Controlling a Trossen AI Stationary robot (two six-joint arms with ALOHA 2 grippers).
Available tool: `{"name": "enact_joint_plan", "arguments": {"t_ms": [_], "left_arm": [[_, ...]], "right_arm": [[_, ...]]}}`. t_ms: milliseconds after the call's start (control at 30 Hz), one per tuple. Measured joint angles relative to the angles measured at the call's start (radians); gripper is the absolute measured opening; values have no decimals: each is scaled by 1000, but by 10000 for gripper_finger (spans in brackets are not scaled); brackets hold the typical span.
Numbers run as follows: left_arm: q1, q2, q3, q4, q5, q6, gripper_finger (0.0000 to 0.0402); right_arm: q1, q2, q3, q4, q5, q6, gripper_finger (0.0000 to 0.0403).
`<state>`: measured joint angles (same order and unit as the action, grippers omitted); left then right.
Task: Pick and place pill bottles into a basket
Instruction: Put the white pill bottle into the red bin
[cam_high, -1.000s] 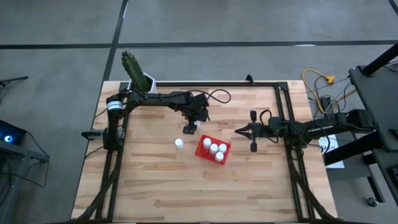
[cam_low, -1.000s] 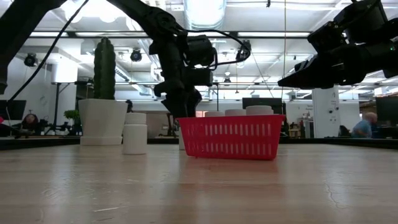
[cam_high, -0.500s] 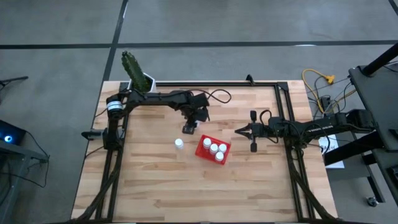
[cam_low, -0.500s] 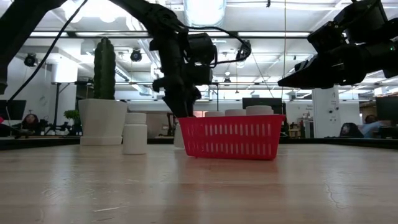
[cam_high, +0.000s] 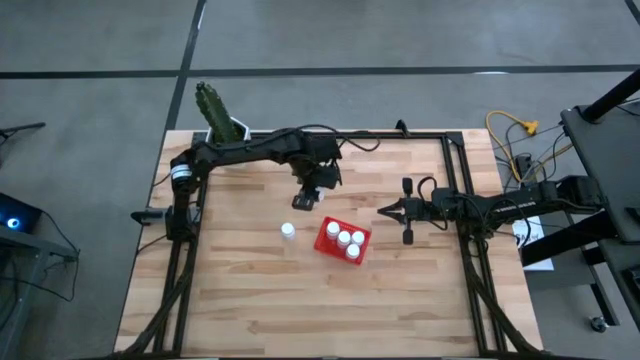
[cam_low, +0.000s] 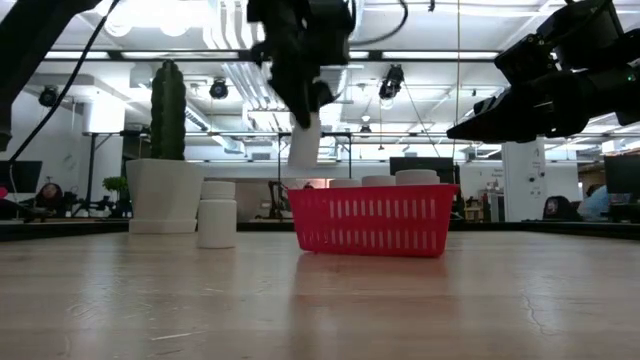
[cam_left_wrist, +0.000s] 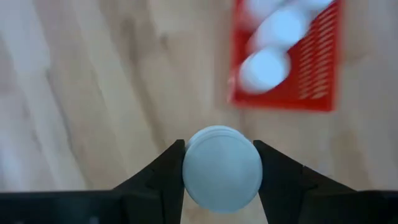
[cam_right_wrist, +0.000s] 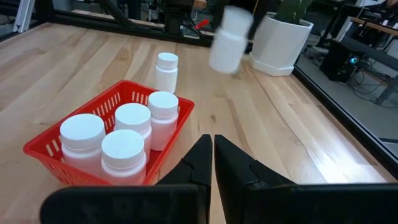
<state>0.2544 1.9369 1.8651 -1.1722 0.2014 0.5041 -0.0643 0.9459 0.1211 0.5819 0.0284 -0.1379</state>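
A bottle (cam_low: 304, 148) is clamped in the L gripper (cam_high: 305, 198) and held in the air, well clear of the surface (cam_high: 250, 290), up and to one side of the basket (cam_low: 372, 219). In the L wrist view its cap (cam_left_wrist: 222, 166) is seen pinched between the two dark fingers (cam_left_wrist: 163, 171), w/ the basket's red wall (cam_left_wrist: 283, 99) further ahead. From the R wrist cam the same bottle (cam_right_wrist: 227, 40) shows tilted in mid-air, in front of a white pot (cam_right_wrist: 280, 45).

Four bottles stand upright in the basket (cam_high: 330, 243), packed close together; their caps (cam_right_wrist: 123, 144) are seen above the rim. One more bottle (cam_high: 288, 230) stands alone on the surface, just beside the basket on the L arm's side. In the low view it (cam_low: 217, 221) is seen near the pot (cam_low: 164, 195) holding a cactus (cam_low: 168, 96); the pot sits at the far L corner.

The R gripper (cam_high: 384, 210) is held over the surface beside the basket, apart from it, w/ nothing in it; its fingers (cam_right_wrist: 198, 163) are pressed together.
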Motion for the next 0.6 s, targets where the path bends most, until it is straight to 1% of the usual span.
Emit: {"name": "enact_joint_plan", "arguments": {"t_ms": [133,200,367,600], "left_arm": [[-34,-1,70,-8,131,0,142],[-60,-2,84,-6,173,2,142],[-135,-2,70,4,176,8,142],[-233,1,32,152,177,19,142]], "right_arm": [[0,0,0,0,0,0,9],[0,0,0,0,0,-1,9],[0,0,0,0,0,-3,9],[0,0,0,0,0,0,9]]}}
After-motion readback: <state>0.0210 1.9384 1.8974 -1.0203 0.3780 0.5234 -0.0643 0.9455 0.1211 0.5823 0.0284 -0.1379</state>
